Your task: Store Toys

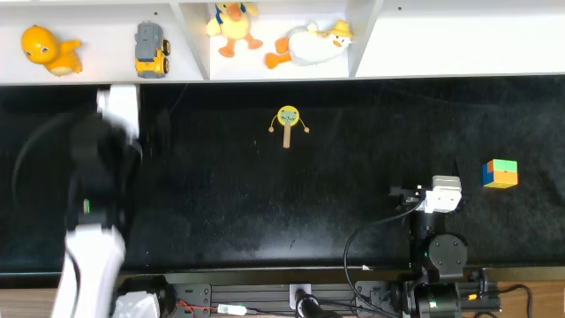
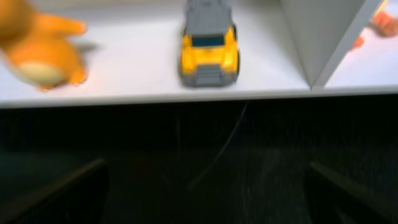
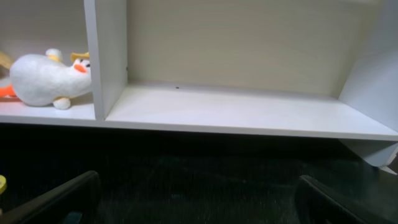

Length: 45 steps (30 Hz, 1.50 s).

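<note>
Black matting covers the table (image 1: 265, 212) in the top view. The left arm (image 1: 97, 177) stretches straight up the left side, its white wrist reaching the front edge of the white shelf (image 1: 441, 53) below the compartment that holds an orange toy (image 1: 50, 49) and a yellow-and-grey toy truck (image 1: 151, 49). The next compartment holds a yellow plush duck (image 1: 234, 26) and a white plush duck (image 1: 309, 44). A small rattle drum (image 1: 288, 124) lies on the matting near the middle, and a colour cube (image 1: 500, 174) sits at the far right. The right arm (image 1: 437, 247) is folded low near its base.

In the left wrist view, the left gripper (image 2: 205, 193) faces the truck (image 2: 209, 46) from just off the shelf, its fingers spread wide with nothing between them.

In the right wrist view, the right gripper (image 3: 199, 205) points level at the shelf, fingers wide apart and holding nothing. The white plush duck (image 3: 46, 81) lies beyond a divider (image 3: 106, 56).
</note>
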Available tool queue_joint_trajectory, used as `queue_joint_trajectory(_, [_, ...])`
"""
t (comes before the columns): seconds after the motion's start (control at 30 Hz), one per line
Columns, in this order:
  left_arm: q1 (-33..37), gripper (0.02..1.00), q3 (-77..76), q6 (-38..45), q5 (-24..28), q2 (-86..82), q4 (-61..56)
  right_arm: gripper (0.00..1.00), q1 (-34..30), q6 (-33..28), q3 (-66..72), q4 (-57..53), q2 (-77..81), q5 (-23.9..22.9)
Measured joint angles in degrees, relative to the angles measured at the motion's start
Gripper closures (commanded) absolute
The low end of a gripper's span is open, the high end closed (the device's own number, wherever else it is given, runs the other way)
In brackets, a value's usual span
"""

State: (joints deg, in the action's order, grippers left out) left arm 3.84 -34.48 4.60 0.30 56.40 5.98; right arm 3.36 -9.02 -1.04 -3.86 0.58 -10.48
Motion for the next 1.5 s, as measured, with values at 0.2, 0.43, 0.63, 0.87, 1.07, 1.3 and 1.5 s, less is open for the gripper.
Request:
queue_joint_trajectory(0.2, [0.8,0.020,20.9,0.0,-0.1,-22.1,-20.7,0.005,0.0,0.0,0.0,0.0,0.1,0.0])
queue_joint_trajectory(0.43, [0.8,0.020,33.4,0.0,0.8,-43.0,-22.6,0.005,0.0,0.0,0.0,0.0,0.0,0.0])
queue_joint_trajectory(0.63, [0.8,0.020,33.8,0.0,0.7,-54.8,-8.2,0.005,0.0,0.0,0.0,0.1,0.1,0.0])
queue_joint_trajectory(0.87, [0.8,0.023,34.0,-4.1,0.4,-55.6,-1.4,0.005,0.0,0.0,0.0,0.1,0.0,0.0])
queue_joint_trajectory(1.07, [0.8,0.020,34.0,-5.1,0.3,-55.6,-1.4,0.005,0.0,0.0,0.0,0.1,0.1,0.0])
queue_joint_trajectory(1.3, [0.8,0.020,34.0,-5.1,0.3,-55.6,-1.4,0.005,0.0,0.0,0.0,0.0,0.0,0.0])
queue_joint_trajectory(1.5, [0.8,0.020,34.0,-5.1,0.3,-55.6,-1.4,0.005,0.0,0.0,0.0,0.1,0.0,0.0])
